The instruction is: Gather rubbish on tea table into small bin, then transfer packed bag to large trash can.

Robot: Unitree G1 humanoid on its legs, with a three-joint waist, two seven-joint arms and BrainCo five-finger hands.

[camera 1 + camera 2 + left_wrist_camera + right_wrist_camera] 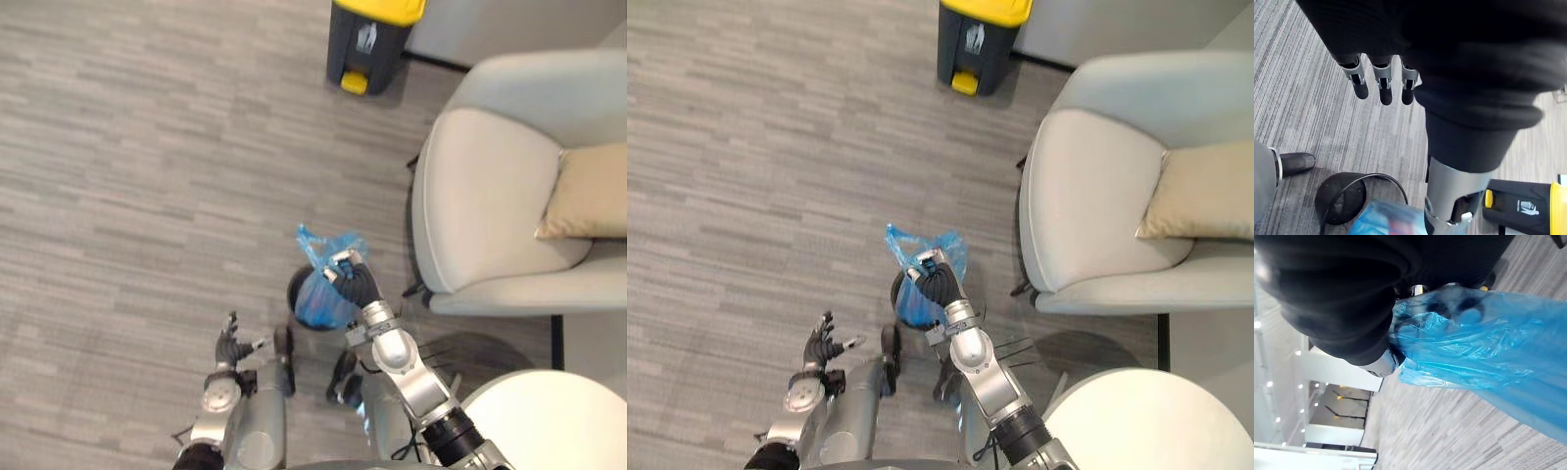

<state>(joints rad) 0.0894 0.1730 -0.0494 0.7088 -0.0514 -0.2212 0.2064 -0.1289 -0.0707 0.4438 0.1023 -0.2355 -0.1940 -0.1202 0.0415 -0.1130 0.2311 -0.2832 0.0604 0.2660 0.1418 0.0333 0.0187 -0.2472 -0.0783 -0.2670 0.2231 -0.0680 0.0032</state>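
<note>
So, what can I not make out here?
Contents of the blue bag: too small in the eye views, blurred in the left wrist view.
Inside of the small bin: the bag covers it in the eye views.
Lid of the large trash can: cut by the top edge.

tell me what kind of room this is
Probably a lounge or office waiting area: a pale armchair with a beige cushion, a round white tea table, and a yellow-lidded pedal trash can standing on grey carpet-like flooring.
</note>
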